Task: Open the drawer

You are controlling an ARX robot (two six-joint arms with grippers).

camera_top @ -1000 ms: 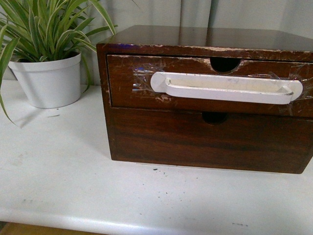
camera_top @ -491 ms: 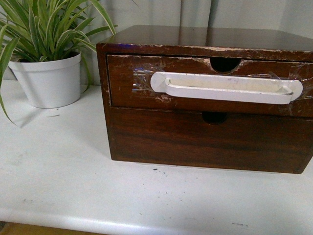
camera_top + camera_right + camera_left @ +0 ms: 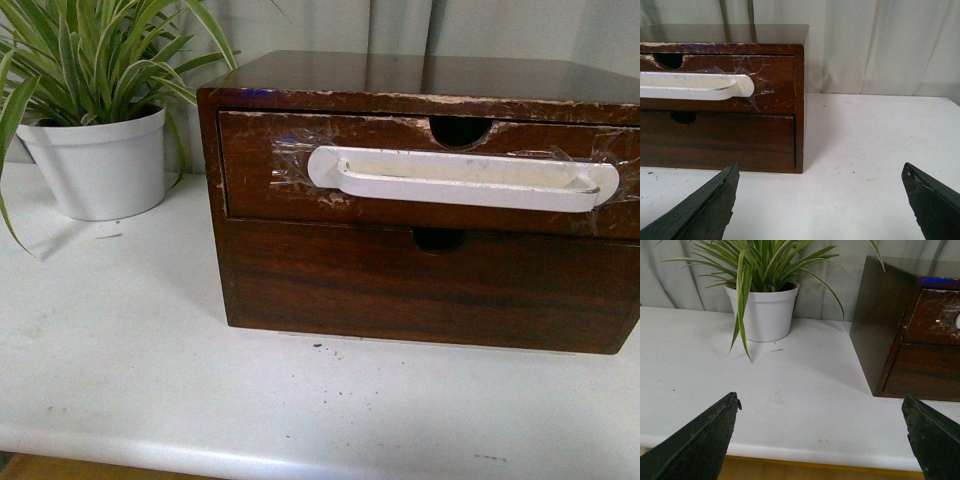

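The drawer (image 3: 260,165) is the upper, scuffed dark brown front of a wooden chest, shut flush. It carries a long white taped-on bar handle (image 3: 460,178) under a half-round notch (image 3: 460,130). Its right end also shows in the right wrist view (image 3: 775,80) with the handle's tip (image 3: 715,86). Its left edge shows in the left wrist view (image 3: 932,315). My left gripper (image 3: 822,412) is open and empty over the table's front edge, left of the chest. My right gripper (image 3: 820,175) is open and empty, in front of the chest's right corner. Neither gripper shows in the front view.
A plain lower drawer front (image 3: 430,290) without a handle sits under the drawer. A white pot with a striped green plant (image 3: 100,165) stands left of the chest on the white table (image 3: 200,400). A pale curtain hangs behind.
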